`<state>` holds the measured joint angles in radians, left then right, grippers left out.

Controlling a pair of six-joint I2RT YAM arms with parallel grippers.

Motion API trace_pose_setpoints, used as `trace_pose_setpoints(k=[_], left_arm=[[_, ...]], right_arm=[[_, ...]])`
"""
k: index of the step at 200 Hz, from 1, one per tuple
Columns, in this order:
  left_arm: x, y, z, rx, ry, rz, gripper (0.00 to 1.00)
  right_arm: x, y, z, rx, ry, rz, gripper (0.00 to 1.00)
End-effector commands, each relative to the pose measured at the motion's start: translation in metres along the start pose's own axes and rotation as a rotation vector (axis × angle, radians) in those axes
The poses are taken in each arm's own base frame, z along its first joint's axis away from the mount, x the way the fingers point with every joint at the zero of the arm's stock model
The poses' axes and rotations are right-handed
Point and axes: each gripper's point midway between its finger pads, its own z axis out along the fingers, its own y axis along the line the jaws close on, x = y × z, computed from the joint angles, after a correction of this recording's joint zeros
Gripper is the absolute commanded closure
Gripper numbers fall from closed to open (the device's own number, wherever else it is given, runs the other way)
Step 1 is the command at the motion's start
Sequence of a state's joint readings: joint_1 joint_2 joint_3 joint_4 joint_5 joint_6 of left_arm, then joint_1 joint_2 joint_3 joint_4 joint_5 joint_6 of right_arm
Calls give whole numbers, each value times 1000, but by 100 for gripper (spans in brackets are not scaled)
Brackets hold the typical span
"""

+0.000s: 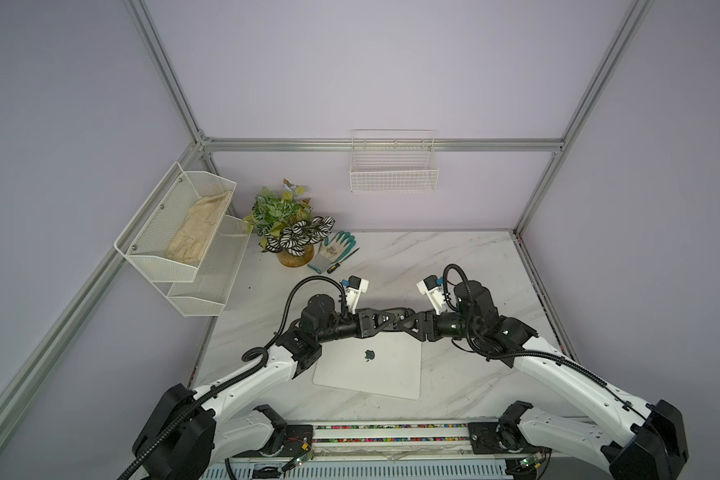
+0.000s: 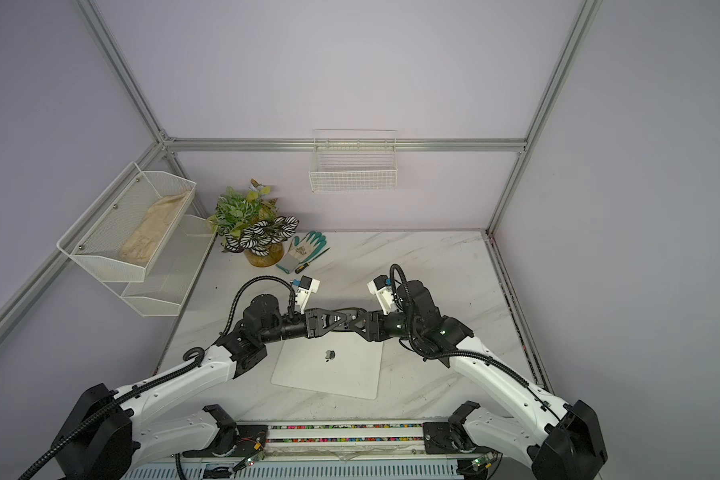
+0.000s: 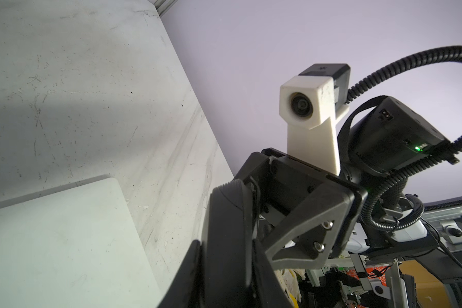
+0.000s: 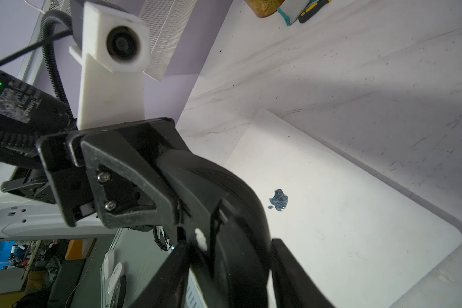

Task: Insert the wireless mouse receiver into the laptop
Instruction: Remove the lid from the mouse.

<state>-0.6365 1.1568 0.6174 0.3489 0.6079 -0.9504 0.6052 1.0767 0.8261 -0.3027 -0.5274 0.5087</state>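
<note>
The laptop (image 1: 371,365) (image 2: 329,368) lies shut on the marble table, a silver-white slab with a dark apple logo, and shows in both wrist views (image 3: 51,240) (image 4: 344,213). Above its far edge my two grippers meet tip to tip around a black oval mouse (image 1: 395,310) (image 2: 350,309). My left gripper (image 1: 393,321) (image 3: 228,266) is shut on the mouse (image 3: 230,213). My right gripper (image 1: 403,321) (image 4: 230,272) has a finger on each side of the mouse (image 4: 219,192); a thin light sliver shows beside one finger. The wireless mouse receiver is hidden.
A potted plant (image 1: 294,255), a green-and-white glove (image 1: 337,245) and a screwdriver (image 1: 341,262) sit at the table's back left. A white mesh shelf (image 1: 175,232) hangs on the left wall. A wire basket (image 1: 393,170) hangs on the back wall.
</note>
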Motion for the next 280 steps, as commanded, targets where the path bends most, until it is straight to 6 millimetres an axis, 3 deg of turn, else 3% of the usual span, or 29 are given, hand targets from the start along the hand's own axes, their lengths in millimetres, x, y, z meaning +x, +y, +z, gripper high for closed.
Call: trace_pose_setpoints(k=[1,94,137,280], left_arm=[[-19,-28,1,70,-42,52,100],[-16,-22,2,55,-34,47,100],[-17,-23,3,57,-34,48,100],[-17,-13,7,27,-33,51,100]], right_arm=[[-2,-1,-2,17,-17,-23,48],[-12,-4,-15,37,-75,-20,50],[-11,-5,-14,34,-68,-18,63],[-8,-1,-21,14,-78,-8,90]])
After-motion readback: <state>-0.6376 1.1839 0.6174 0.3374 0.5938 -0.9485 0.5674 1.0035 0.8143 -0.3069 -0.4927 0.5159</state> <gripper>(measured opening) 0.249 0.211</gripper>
